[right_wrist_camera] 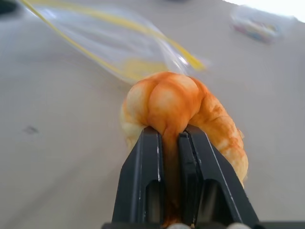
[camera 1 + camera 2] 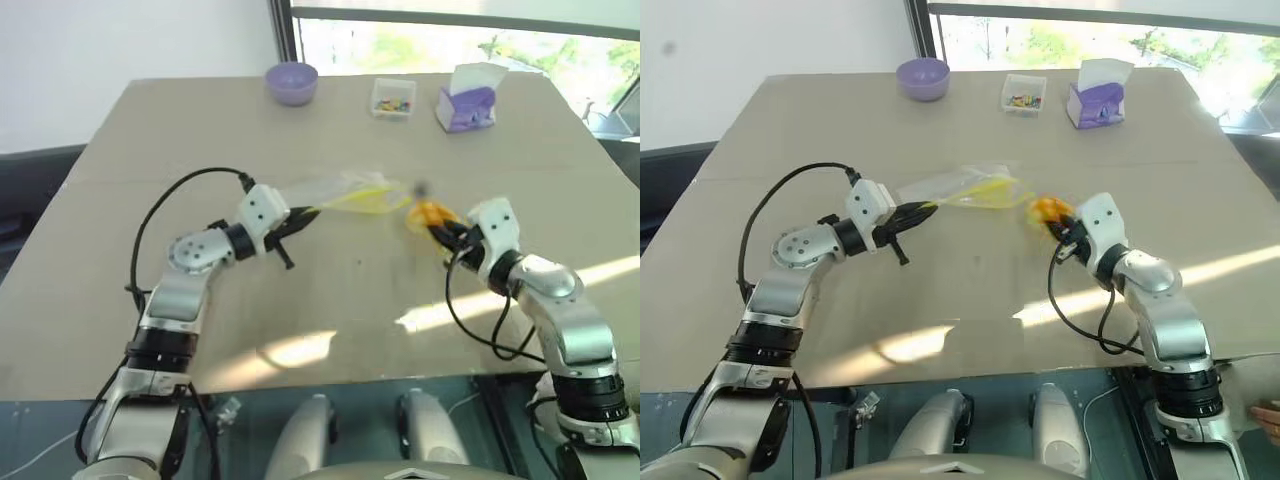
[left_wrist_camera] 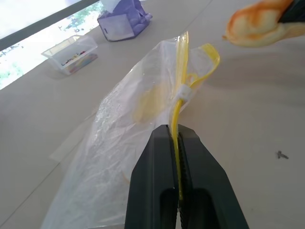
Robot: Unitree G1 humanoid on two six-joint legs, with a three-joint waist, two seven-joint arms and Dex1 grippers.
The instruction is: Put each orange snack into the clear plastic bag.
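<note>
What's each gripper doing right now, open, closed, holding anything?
Left gripper: closed on the clear plastic bag's yellow seal strip.
Right gripper: closed on the orange snack.

We saw the orange snack (image 3: pixel 259 24) cut off at left wrist pic's edge; clear box (image 2: pixel 393 98) contents too small to ID.
</note>
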